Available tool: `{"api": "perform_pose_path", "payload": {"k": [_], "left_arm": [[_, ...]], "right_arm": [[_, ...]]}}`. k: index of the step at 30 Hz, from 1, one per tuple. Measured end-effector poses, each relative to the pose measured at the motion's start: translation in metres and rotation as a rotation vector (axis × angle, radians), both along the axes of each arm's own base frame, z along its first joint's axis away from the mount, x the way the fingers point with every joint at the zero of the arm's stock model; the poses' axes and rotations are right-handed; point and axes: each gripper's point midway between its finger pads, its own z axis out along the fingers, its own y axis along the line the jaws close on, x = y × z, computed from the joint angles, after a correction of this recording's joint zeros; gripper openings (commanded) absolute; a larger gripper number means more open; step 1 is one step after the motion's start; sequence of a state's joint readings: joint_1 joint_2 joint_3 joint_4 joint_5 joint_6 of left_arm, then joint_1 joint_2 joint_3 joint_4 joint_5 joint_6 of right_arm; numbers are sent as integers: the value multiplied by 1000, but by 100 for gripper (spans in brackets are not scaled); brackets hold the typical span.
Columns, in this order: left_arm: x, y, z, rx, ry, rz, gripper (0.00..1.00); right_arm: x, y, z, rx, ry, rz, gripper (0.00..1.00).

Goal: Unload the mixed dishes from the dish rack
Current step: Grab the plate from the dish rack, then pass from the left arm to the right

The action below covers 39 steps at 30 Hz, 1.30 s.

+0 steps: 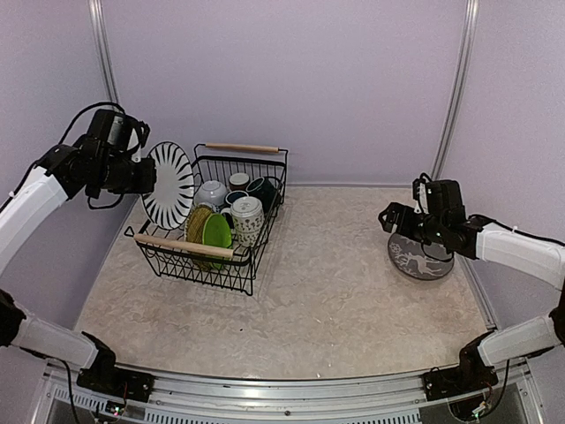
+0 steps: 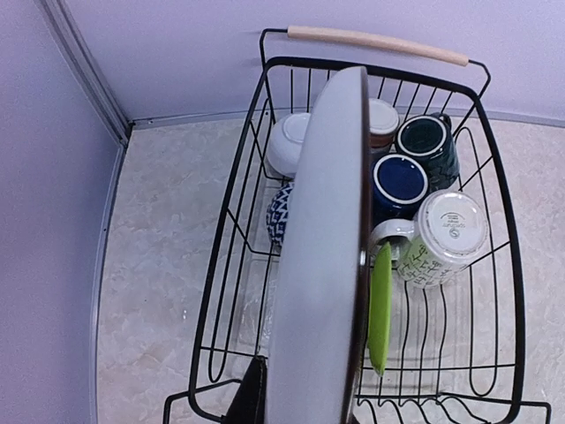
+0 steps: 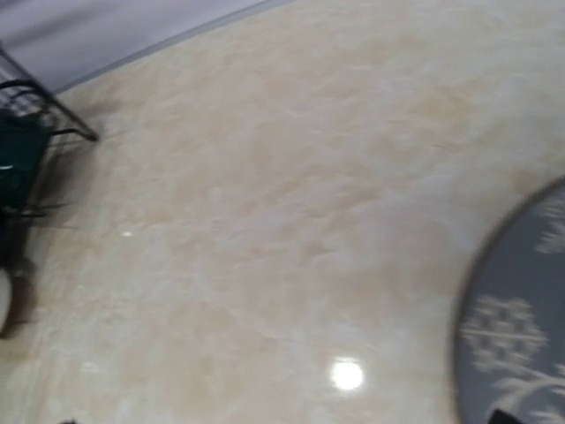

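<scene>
My left gripper [image 1: 155, 180] is shut on the rim of the striped black-white plate [image 1: 170, 185] and holds it upright above the left end of the black wire dish rack [image 1: 231, 276]. In the left wrist view the plate [image 2: 320, 265] is edge-on, with one dark finger [image 2: 250, 397] beside it. The rack holds a lime green plate [image 1: 216, 231], a woven yellow plate [image 1: 196, 222], a patterned white mug [image 1: 247, 218], dark mugs [image 1: 261, 188], a small cup [image 1: 238, 180] and a white bowl [image 1: 212, 193]. My right gripper [image 1: 395, 218] is open and empty, above the table near a grey patterned plate [image 1: 422, 257].
The rack's wooden handles [image 1: 241, 147] stand at its near and far ends. A small blue patterned bowl [image 2: 281, 214] lies in the rack behind the held plate. Walls close in at the back and left. The grey plate [image 3: 521, 327] lies near the table's right edge.
</scene>
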<state>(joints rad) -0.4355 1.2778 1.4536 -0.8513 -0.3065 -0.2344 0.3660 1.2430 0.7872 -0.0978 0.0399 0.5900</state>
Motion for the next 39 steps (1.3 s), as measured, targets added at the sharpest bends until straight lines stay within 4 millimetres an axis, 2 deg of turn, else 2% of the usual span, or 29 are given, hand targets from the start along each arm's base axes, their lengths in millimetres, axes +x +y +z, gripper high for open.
{"api": "perform_pose_path", "payload": {"k": [6, 10, 14, 18, 22, 26, 29, 33, 36, 39], "left_arm": [[-7, 7, 11, -289, -50, -53, 0], [-8, -2, 18, -464, -66, -119, 0], [-9, -26, 26, -601, -46, -231, 0], [-8, -55, 32, -729, -1, -363, 0], [-5, -81, 19, -796, 89, -444, 0], [-9, -105, 3, -817, 174, -500, 0], [-22, -129, -4, -822, 231, -570, 0], [-33, -150, -13, -829, 294, -632, 0], [-37, -159, -23, -822, 336, -643, 0], [-36, -162, -31, -813, 366, -644, 0]], "right_arm": [[6, 44, 9, 50, -15, 84, 98], [11, 79, 18, 155, -33, 171, 99], [5, 127, 23, 268, -42, 300, 100], [-5, 177, 46, 369, -71, 430, 100], [-17, 219, 80, 471, -127, 546, 99], [-25, 246, 103, 553, -165, 626, 97], [-28, 261, 103, 604, -161, 670, 90], [-29, 275, 86, 641, -111, 697, 66], [-30, 282, 80, 680, -88, 719, 50], [-35, 287, 82, 716, -79, 741, 39]]}}
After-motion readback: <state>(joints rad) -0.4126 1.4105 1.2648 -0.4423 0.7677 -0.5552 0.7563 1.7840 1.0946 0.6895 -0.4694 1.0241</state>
